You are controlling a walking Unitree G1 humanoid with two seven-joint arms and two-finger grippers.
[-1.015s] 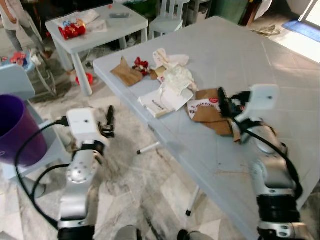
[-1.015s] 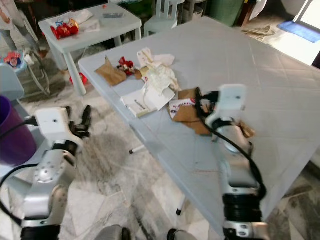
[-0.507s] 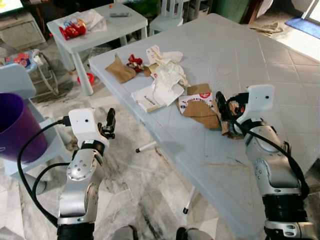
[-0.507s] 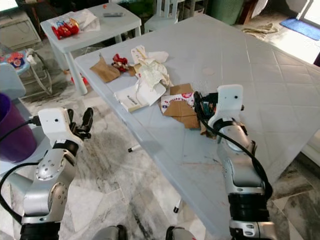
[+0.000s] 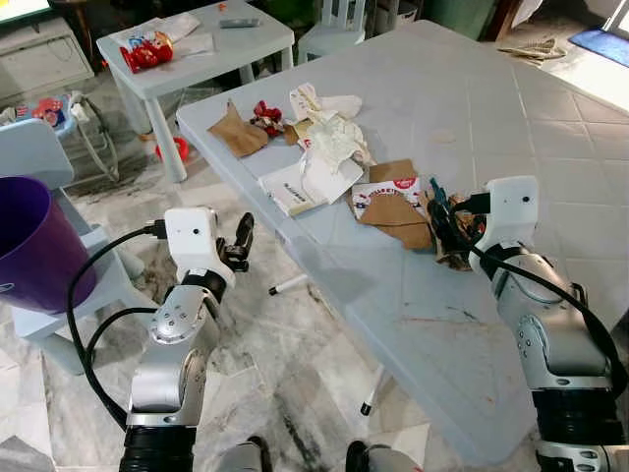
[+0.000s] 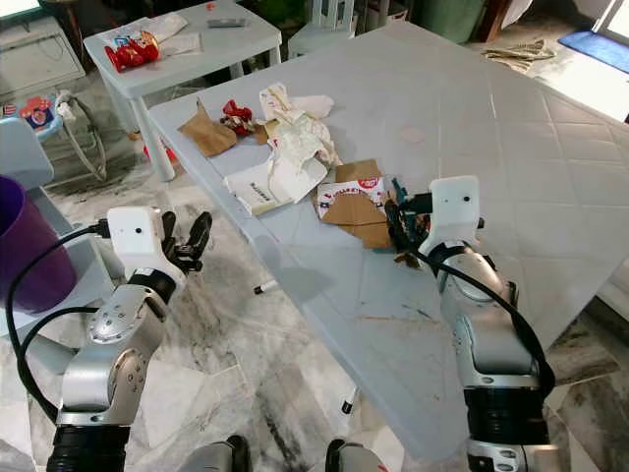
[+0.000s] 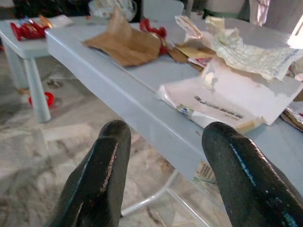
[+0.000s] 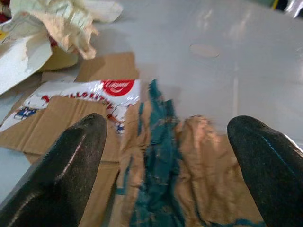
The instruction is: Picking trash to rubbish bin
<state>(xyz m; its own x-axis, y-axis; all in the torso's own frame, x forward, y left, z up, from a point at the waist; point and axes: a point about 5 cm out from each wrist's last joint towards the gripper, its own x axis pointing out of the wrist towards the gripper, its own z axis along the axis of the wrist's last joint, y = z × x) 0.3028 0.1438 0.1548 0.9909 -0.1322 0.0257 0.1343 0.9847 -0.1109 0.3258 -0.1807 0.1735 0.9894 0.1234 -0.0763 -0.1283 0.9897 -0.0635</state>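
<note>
Trash lies on the grey-blue table (image 5: 550,128): brown paper (image 5: 236,130), a red wrapper (image 5: 265,115), crumpled white paper (image 5: 339,143), a white box (image 5: 305,187) and flat cardboard with a red-and-white label (image 5: 391,202). Beside the cardboard sits a crumpled brown and teal wrapper (image 8: 189,156). My right gripper (image 8: 168,137) is open, one finger on each side of that wrapper, just above it. Off the table's near-left edge my left gripper (image 5: 243,236) hangs open over the floor, pointing at the white box (image 7: 236,101). The purple bin (image 5: 34,241) stands far left.
A small grey table (image 5: 211,44) with a red packet (image 5: 147,49) stands at the back left. A pale blue chair (image 5: 29,157) is under the bin. A white table leg stands on the marble floor under the table's edge.
The camera has shifted. My left gripper has come nearer the table's edge. My right gripper has settled lower over the brown and teal wrapper beside the cardboard.
</note>
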